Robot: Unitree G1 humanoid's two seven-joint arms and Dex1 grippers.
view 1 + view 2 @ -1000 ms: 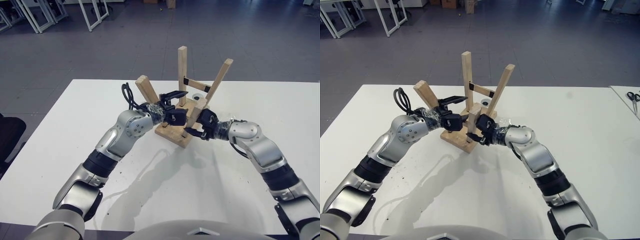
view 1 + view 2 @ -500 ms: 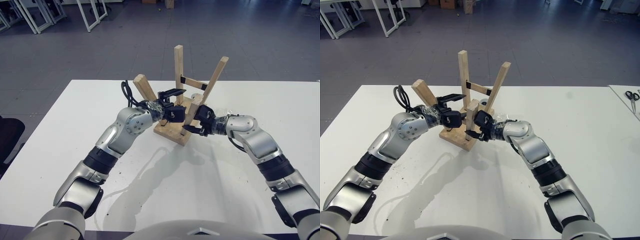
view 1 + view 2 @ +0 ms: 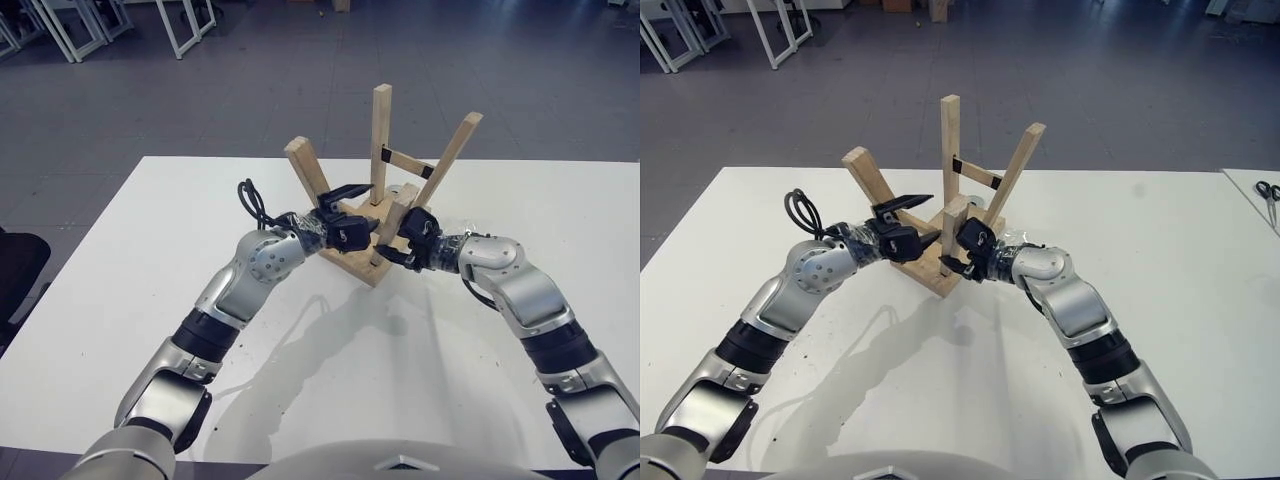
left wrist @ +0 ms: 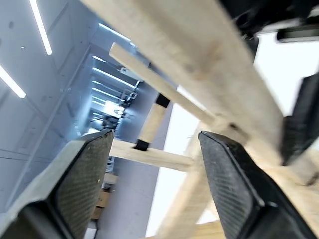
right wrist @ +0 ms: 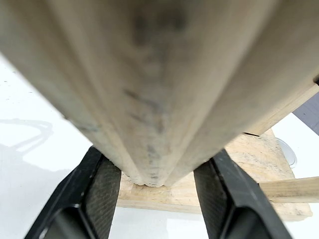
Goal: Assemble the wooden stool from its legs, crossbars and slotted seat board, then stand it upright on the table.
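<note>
While inverted, stool [image 3: 352,262] between bent arms [image 3: 255,270] [image 3: 510,278]: left jaws apart, right jaws tight on 1 leg [image 3: 403,200].

Quick rundown of surfaces for you. Your pale bare-wood stool [image 3: 352,262] looks unvarnished and matt, with plain grain showing. Up close, the short wooden leg [image 5: 149,89] has darker streaks and smudges along the grain. The thin wooden crossbar [image 3: 405,165] high on the stool carries matt black tape bands [image 3: 385,157] at its ends. Under the stool, the white table [image 3: 120,300] is smooth and matt, with a few dark specks. The left gripper [image 4: 155,144] has black, finely dimpled, rubbery-looking pads [image 4: 82,184]. You get the same texture on the right gripper [image 5: 158,169], pressed against that leg. Behind the stool, the grey floor [image 3: 150,90] has a slight sheen.
</note>
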